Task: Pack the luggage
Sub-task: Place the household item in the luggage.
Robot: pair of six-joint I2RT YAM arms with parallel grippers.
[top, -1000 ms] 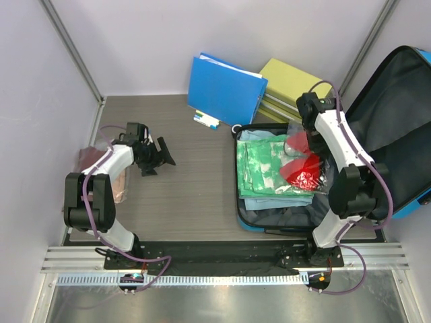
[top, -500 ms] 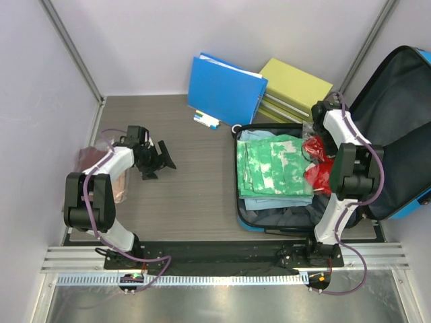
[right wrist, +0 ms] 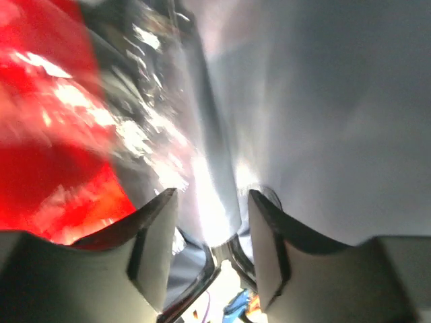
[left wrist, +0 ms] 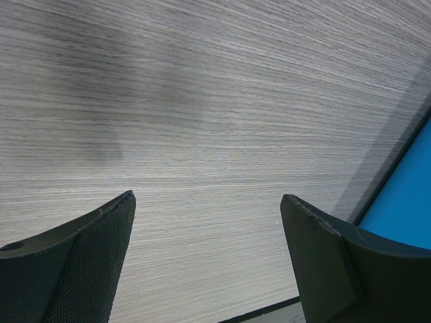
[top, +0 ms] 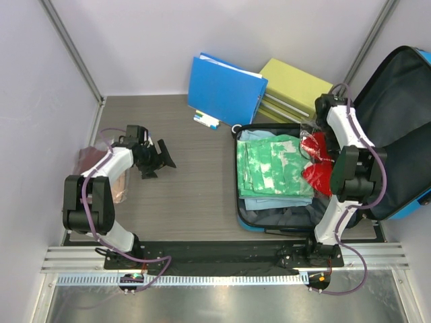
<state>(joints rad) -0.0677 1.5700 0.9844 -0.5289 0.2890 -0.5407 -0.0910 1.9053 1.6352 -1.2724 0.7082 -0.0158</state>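
Grey wood-grain tabletop (top: 195,195) under blue luggage (top: 397,114); lilac walls (top: 202,33).

Luggage (top: 246,225): bright blue shell, dark grey lining (top: 397,114). Inside: top garment (top: 273,165) green with white mottling, pale teal clothes (top: 252,137) under it, red item (top: 316,173) in clear glossy plastic. Folder (top: 222,87) blue, box (top: 293,81) yellow-green. Table (top: 195,192) grey woodgrain. Left gripper (top: 159,158) black.

Grey wood-grain tabletop (top: 195,195); pale lilac walls (top: 135,40); aluminium rail (top: 67,258) in front.
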